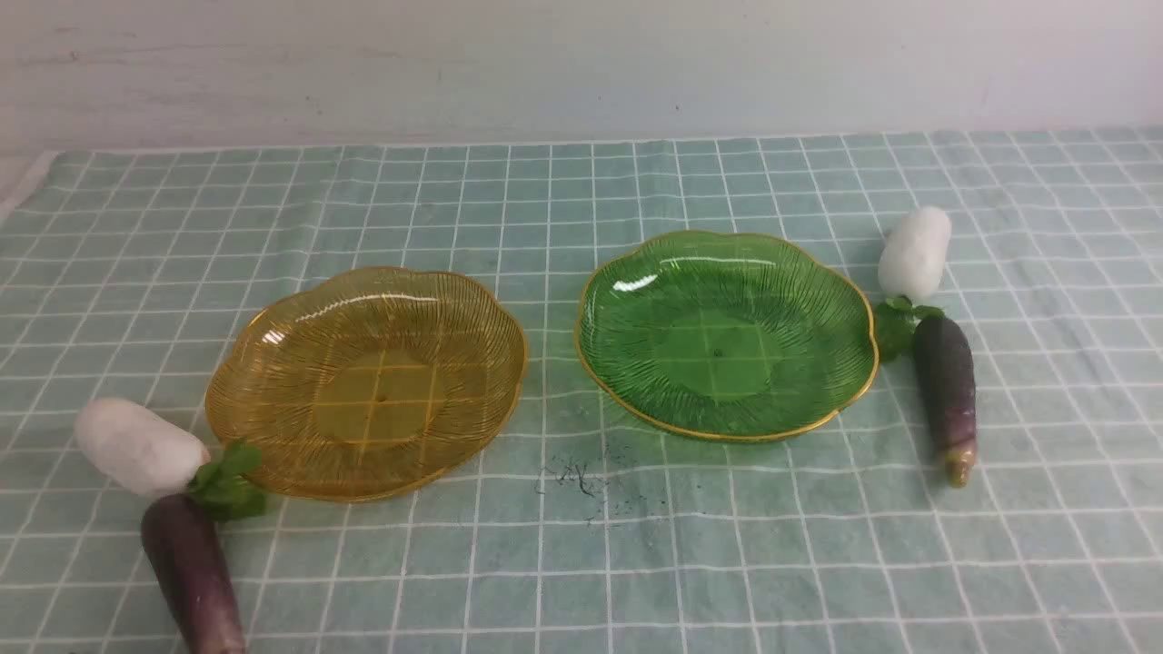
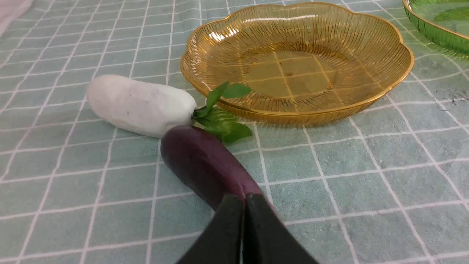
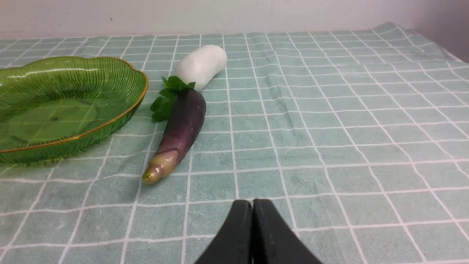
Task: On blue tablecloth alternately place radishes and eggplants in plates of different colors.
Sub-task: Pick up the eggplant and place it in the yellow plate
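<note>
On the blue tablecloth (image 1: 581,545) stand an empty amber-yellow plate (image 1: 273,345) on the left and an empty green plate (image 1: 854,309) on the right. A white radish (image 1: 136,445) and a purple eggplant (image 1: 193,572) lie left of the amber plate. Another radish (image 1: 914,252) and eggplant (image 1: 945,386) lie right of the green plate. Neither gripper shows in the front view. My left gripper (image 2: 243,200) is shut and empty, raised well above the table, short of the left eggplant (image 2: 201,161) and radish (image 2: 139,104). My right gripper (image 3: 253,205) is shut and empty, short of the right eggplant (image 3: 181,128) and radish (image 3: 201,65).
A dark smudge (image 1: 581,481) marks the cloth in front of the gap between the plates. A pale wall (image 1: 581,64) runs behind the table. The cloth's left edge (image 1: 23,186) shows at the far left.
</note>
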Motion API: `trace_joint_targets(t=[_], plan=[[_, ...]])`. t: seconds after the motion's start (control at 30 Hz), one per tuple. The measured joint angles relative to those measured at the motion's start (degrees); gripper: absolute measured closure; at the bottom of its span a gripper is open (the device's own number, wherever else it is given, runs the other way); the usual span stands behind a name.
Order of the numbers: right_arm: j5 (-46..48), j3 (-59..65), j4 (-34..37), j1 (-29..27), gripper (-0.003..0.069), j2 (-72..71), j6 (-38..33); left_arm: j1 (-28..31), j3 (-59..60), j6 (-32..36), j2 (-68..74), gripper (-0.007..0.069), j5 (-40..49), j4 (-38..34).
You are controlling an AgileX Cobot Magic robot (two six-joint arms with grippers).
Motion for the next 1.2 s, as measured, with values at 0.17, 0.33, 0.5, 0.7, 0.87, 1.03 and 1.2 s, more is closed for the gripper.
trace_joint_targets(t=[0.17,0.33,0.5,0.7,0.87,1.03,1.2], plan=[[0.0,0.0,0.0,0.0,0.0674,0.0,0.0,0.0,0.0,0.0,0.0,0.0632,0.0,0.0],[0.0,0.0,0.0,0.0,0.0674,0.0,0.0,0.0,0.0,0.0,0.0,0.0632,0.0,0.0],[0.0,0.0,0.0,0.0,0.0674,0.0,0.0,0.0,0.0,0.0,0.0,0.0632,-0.9,0.6],[0.0,0.0,0.0,0.0,0.0674,0.0,0.0,0.0,0.1,-5.0,0.0,0.0632,-12.2,-7.4],[0.0,0.0,0.0,0.0,0.0674,0.0,0.0,0.0,0.1,-6.7,0.0,0.0632,-21.9,-14.5],[0.0,0.0,0.0,0.0,0.0674,0.0,0.0,0.0,0.1,-7.4,0.0,0.0632,-30.4,-16.9],[0.0,0.0,0.0,0.0,0.0674,0.0,0.0,0.0,0.0,-8.6,0.0,0.0632,-42.0,-19.7]])
